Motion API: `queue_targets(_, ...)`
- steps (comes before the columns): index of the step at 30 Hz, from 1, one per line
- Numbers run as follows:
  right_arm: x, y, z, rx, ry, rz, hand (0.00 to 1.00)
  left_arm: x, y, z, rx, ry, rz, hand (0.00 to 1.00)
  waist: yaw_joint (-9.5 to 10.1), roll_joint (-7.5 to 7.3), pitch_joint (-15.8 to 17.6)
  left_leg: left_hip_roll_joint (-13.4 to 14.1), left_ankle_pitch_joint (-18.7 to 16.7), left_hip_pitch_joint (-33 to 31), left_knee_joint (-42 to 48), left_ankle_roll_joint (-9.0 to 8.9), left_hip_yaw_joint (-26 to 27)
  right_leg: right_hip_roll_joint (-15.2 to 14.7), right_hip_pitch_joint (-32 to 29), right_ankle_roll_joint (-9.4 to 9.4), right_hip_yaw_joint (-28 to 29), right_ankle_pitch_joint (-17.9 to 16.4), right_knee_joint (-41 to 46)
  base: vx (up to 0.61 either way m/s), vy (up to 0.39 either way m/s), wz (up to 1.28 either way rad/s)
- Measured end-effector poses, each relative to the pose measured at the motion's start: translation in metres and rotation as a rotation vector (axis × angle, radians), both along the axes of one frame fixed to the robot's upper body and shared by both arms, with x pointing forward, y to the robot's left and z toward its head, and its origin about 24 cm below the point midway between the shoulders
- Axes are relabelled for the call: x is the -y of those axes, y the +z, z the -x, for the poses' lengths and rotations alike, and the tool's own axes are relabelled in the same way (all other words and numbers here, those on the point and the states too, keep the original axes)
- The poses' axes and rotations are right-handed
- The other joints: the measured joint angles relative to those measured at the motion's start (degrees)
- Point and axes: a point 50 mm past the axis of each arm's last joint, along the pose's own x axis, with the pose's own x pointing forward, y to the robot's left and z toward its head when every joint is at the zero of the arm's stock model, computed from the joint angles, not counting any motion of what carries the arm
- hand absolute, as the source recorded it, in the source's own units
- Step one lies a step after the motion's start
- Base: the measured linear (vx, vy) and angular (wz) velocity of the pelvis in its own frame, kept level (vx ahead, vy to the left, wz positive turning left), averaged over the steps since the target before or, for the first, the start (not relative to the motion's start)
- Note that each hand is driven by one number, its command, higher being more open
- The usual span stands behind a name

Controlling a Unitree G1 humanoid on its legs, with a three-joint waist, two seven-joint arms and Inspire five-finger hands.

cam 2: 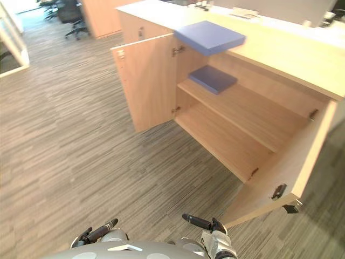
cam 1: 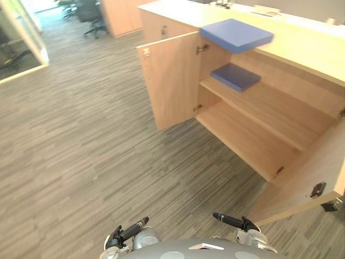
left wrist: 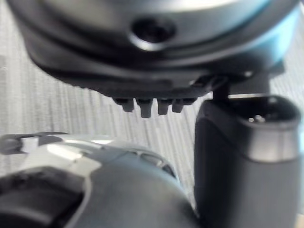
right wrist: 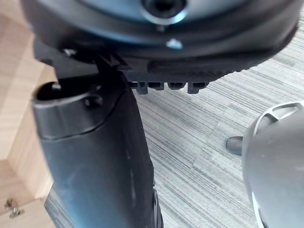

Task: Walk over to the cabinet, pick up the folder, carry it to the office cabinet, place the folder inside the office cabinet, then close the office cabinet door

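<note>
A blue folder (cam 1: 237, 35) lies flat on top of the cabinet (cam 1: 307, 51), one corner jutting past the front edge above the opening. A second blue folder (cam 1: 235, 76) rests on the upper shelf (cam 1: 269, 108) inside. Both doors stand wide, the left door (cam 1: 172, 81) swung out to the left and the right door (cam 1: 307, 178) close to the robot. The left hand (cam 1: 126, 232) and the right hand (cam 1: 234, 221) hang low and well away from either folder, fingers relaxed and straight, holding nothing. The step in hand looks like the approach for a pick. It probably goes best by walking in squarely between the doors, keeping the right arm off the near door. The overhanging corner looks like the place to grip, thumb beneath and fingers above.
</note>
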Motion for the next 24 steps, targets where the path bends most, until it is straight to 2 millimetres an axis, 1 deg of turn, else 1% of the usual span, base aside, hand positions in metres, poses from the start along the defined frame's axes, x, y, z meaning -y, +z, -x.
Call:
queue_targets(2,-0.001,0.000,-0.001,-0.001,-0.004,0.006,1.00,0.000,0.001,-0.004,0.017,0.006,-0.010,1.00,0.69,-0.15,0.1,-2.7,-0.3,-1.8,-15.2,0.03,-5.5,-0.7,2.6,0.55,4.9,0.9,-1.9,0.29,0.157,-1.16)
queue_targets(3,-0.001,0.000,-0.001,-0.002,-0.005,0.008,1.00,-0.001,0.001,-0.005,0.018,0.006,-0.015,1.00,0.68,-0.28,0.2,-3.5,0.0,-1.8,-19.1,-0.35,-7.1,-1.1,2.9,0.58,5.8,0.9,-2.2,0.27,0.218,-0.88)
queue_targets(4,-0.003,0.000,-0.001,-0.001,-0.001,0.011,1.00,-0.002,0.002,-0.007,0.021,0.009,-0.023,1.00,0.66,-0.62,0.5,-4.8,1.2,-1.9,-25.4,-0.59,-10.0,-2.1,4.3,1.06,7.2,0.6,-2.7,0.21,0.205,-0.59)
queue_targets(5,-0.004,0.000,-0.001,0.001,0.003,0.014,1.00,-0.002,0.002,-0.009,0.025,0.009,-0.026,1.00,0.63,-0.83,0.6,-5.5,1.9,-1.9,-28.0,-0.86,-11.1,-2.7,5.0,1.63,7.8,0.3,-2.8,0.28,0.285,-0.61)
queue_targets(6,-0.005,0.000,0.000,0.002,0.014,0.023,1.00,-0.001,0.003,-0.012,0.029,0.012,-0.034,1.00,0.71,-1.16,0.8,-6.7,3.4,-1.9,-32.1,-0.95,-12.9,-4.0,5.9,3.17,9.0,-0.5,-2.7,0.28,0.312,-0.50)
queue_targets(7,-0.007,0.000,0.001,0.006,0.031,0.029,1.00,-0.001,0.003,-0.013,0.029,0.015,-0.041,1.00,0.65,-1.14,0.8,-7.4,4.9,-1.9,-35.3,-1.29,-14.9,-5.0,6.5,4.88,10.2,-1.5,-2.3,0.28,0.328,-0.46)
queue_targets(8,-0.008,0.000,0.002,0.004,0.040,0.030,1.00,-0.001,0.003,-0.013,0.027,0.018,-0.044,1.00,0.63,-1.03,0.7,-7.8,5.8,-1.8,-36.6,-1.45,-16.4,-5.4,6.8,5.67,10.8,-2.0,-2.2,0.30,0.362,-0.46)
queue_targets(9,-0.009,0.000,0.003,0.002,0.051,0.028,1.00,0.000,0.003,-0.012,0.019,0.026,-0.051,1.00,0.77,-0.61,0.6,-8.1,9.4,-1.7,-37.8,-2.83,-18.4,-5.8,7.0,7.33,12.4,-3.0,-1.9,0.32,0.416,-0.58)
queue_targets(10,-0.014,-0.001,0.000,0.007,0.054,0.017,1.00,-0.003,0.003,-0.011,0.017,0.034,-0.059,1.00,1.13,-1.36,0.7,-9.9,12.4,-1.7,-36.1,-3.09,-18.7,-7.6,6.9,8.74,14.2,-3.7,-1.5,0.32,0.433,-0.56)
queue_targets(11,-0.019,-0.001,-0.001,0.010,0.054,0.007,1.00,-0.009,0.004,-0.011,0.016,0.031,-0.076,1.00,1.05,-2.48,0.7,-11.0,11.0,-1.9,-35.3,-2.63,-17.9,-9.0,6.7,9.20,14.7,-3.5,-1.4,0.32,0.425,-0.57)
queue_targets(12,-0.025,-0.001,-0.003,0.016,0.056,-0.011,1.00,-0.015,0.005,-0.013,0.016,0.039,-0.100,1.00,1.09,-3.98,1.1,-12.4,8.4,-2.3,-32.6,-1.71,-16.3,-11.0,6.6,10.75,15.4,-2.5,-1.5,0.33,0.463,-0.51)
queue_targets(13,-0.027,-0.002,-0.003,0.017,0.055,-0.021,1.00,-0.016,0.005,-0.010,0.008,0.040,-0.103,1.00,1.09,-4.39,0.7,-13.4,5.5,-3.0,-29.0,-0.26,-14.8,-12.6,6.6,11.60,16.2,-1.6,-2.0,0.33,0.450,-0.58)
queue_targets(14,-0.027,-0.002,-0.002,0.016,0.052,-0.022,1.00,-0.016,0.005,-0.009,0.002,0.040,-0.102,1.00,1.15,-4.49,0.5,-14.0,4.5,-3.1,-27.7,0.65,-13.7,-13.5,6.7,12.17,16.7,-1.2,-2.3,0.31,0.459,-0.64)
queue_targets(15,-0.026,-0.002,-0.001,0.013,0.043,-0.024,1.00,-0.015,0.003,-0.006,-0.012,0.039,-0.097,1.00,1.28,-4.54,-0.1,-15.9,2.2,-3.1,-25.9,2.26,-12.3,-15.7,6.7,12.97,17.9,-0.4,-2.5,0.21,0.322,-0.55)
queue_targets(16,-0.025,-0.003,0.001,0.007,0.037,-0.025,1.00,-0.015,0.002,-0.005,-0.022,0.030,-0.095,1.00,1.23,-4.58,-0.8,-17.0,1.4,-2.9,-25.4,3.30,-11.5,-17.4,6.3,13.37,18.6,0.4,-2.4,0.25,0.404,-0.55)
queue_targets(17,-0.023,-0.003,0.003,-0.001,0.025,-0.027,1.00,-0.013,0.001,-0.003,-0.034,0.018,-0.091,1.00,1.13,-4.06,-1.5,-18.3,0.9,-2.7,-25.9,4.11,-10.8,-19.0,5.2,13.73,19.3,1.3,-1.8,0.23,0.402,-0.50)
queue_targets(18,-0.018,-0.003,0.005,-0.004,0.004,-0.026,1.00,-0.011,0.001,-0.002,-0.042,0.005,-0.088,1.00,1.35,-3.28,-1.9,-20.1,0.8,-1.2,-27.9,5.27,-9.5,-21.1,3.5,14.10,20.4,2.3,0.6,0.24,0.466,-0.56)
queue_targets(19,-0.011,-0.003,0.006,-0.001,-0.016,-0.018,1.00,-0.009,0.000,-0.001,-0.052,-0.007,-0.085,1.00,1.66,-2.43,-2.4,-21.7,1.3,1.1,-30.6,6.32,-8.4,-22.8,1.0,14.15,21.8,2.9,5.5,0.17,0.370,-0.56)
queue_targets(20,-0.008,-0.002,0.006,0.004,-0.024,-0.014,1.00,-0.008,-0.001,0.001,-0.057,-0.012,-0.084,1.00,1.82,-2.16,-2.6,-22.5,1.5,2.7,-32.2,6.75,-8.0,-23.4,-0.5,13.94,22.6,3.2,8.9,0.15,0.321,-0.52)
queue_targets(21,-0.005,-0.001,0.006,0.012,-0.041,-0.013,1.00,-0.007,-0.001,0.003,-0.066,-0.019,-0.082,1.00,1.85,-1.78,-2.9,-23.6,1.9,5.9,-34.4,7.41,-7.5,-24.4,-3.2,13.54,23.4,4.3,15.6,0.15,0.242,-0.39)
queue_targets(22,-0.003,-0.001,0.006,0.018,-0.054,-0.015,1.00,-0.007,-0.001,0.003,-0.068,-0.032,-0.083,1.00,1.81,-1.73,-2.9,-24.2,2.0,7.9,-35.5,7.70,-7.3,-25.0,-4.9,12.88,23.3,5.7,20.7,0.14,0.212,-0.34)
queue_targets(23,-0.003,0.000,0.005,0.030,-0.056,-0.013,1.00,-0.007,-0.001,0.004,-0.070,-0.042,-0.084,1.00,1.72,-1.60,-3.1,-24.6,2.0,9.7,-36.7,7.72,-7.0,-25.7,-6.8,11.44,22.6,7.5,25.2,0.13,0.166,-0.23)
queue_targets(24,-0.002,0.001,0.003,0.043,-0.061,-0.009,1.00,-0.006,-0.002,0.004,-0.069,-0.044,-0.082,1.00,1.58,-1.42,-3.2,-24.7,2.1,11.2,-38.3,7.78,-6.4,-26.3,-8.7,9.81,21.3,8.5,29.0,0.10,0.139,-0.28)
